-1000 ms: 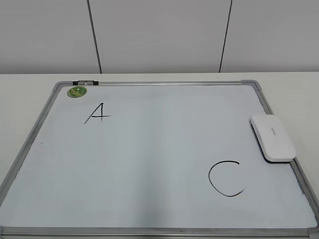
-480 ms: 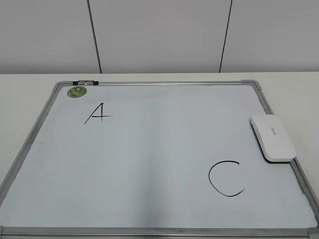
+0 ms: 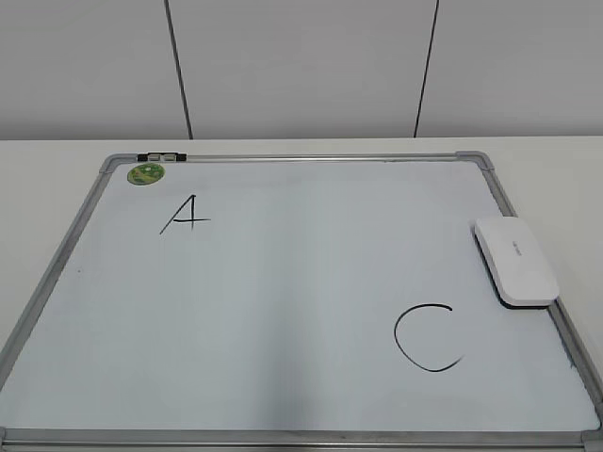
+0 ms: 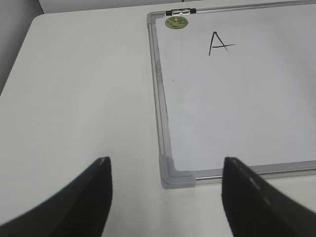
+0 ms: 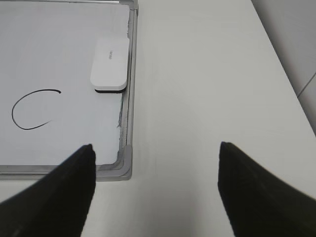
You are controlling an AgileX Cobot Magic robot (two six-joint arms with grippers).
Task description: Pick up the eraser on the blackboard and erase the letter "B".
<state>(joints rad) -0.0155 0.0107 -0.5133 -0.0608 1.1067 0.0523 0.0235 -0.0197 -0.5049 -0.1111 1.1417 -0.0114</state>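
- One blackboard (image 3: 301,301), a white board in a silver frame with grey corner pieces, lies flat on the pale table (image 3: 47,160).
- Two black marker letters show on it: one "A" (image 3: 185,215) near the far left corner and one "C" (image 3: 426,337) toward the near right. No letter "B" shows anywhere on the board in any view.
- One eraser (image 3: 515,260), a white rounded block with a dark underside, rests on the board against the right frame rail, just beyond the "C" and apart from it.
- One small green round magnet (image 3: 145,173) sits in the far left corner, beside a small dark clip (image 3: 161,155) on the top rail.
- The left tool (image 4: 165,197) hovers over the table near the board's near left corner, its two dark fingers spread wide with nothing between them.
- The right tool (image 5: 155,190) hovers by the near right corner, fingers likewise spread wide and holding nothing; the eraser (image 5: 109,64) lies ahead of it, untouched.
- Neither tool appears in the exterior view.
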